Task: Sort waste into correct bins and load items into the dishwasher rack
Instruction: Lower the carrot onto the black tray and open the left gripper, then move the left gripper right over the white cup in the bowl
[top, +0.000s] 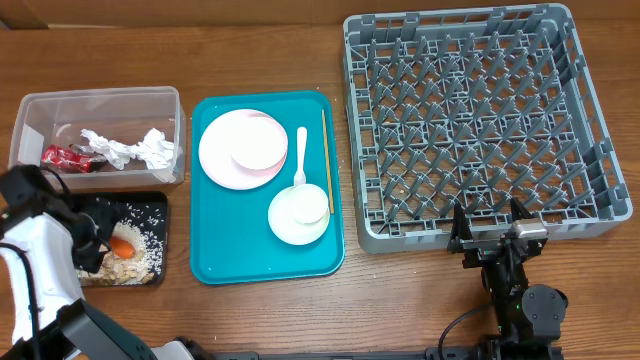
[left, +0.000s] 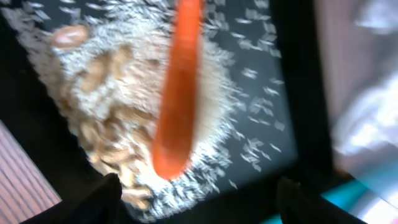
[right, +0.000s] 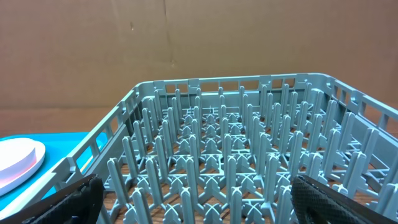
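The orange carrot lies on a heap of white rice and beige scraps in the black tray. My left gripper hovers just above it, open and empty; in the left wrist view the carrot is blurred between the spread jaws. The clear tub holds the red wrapper and white tissues. My right gripper is open and empty at the near edge of the grey dishwasher rack, which has nothing in it.
The teal tray between bins and rack carries a white plate with a small pale bowl on it, a white fork, a white bowl with a cup in it, and chopsticks.
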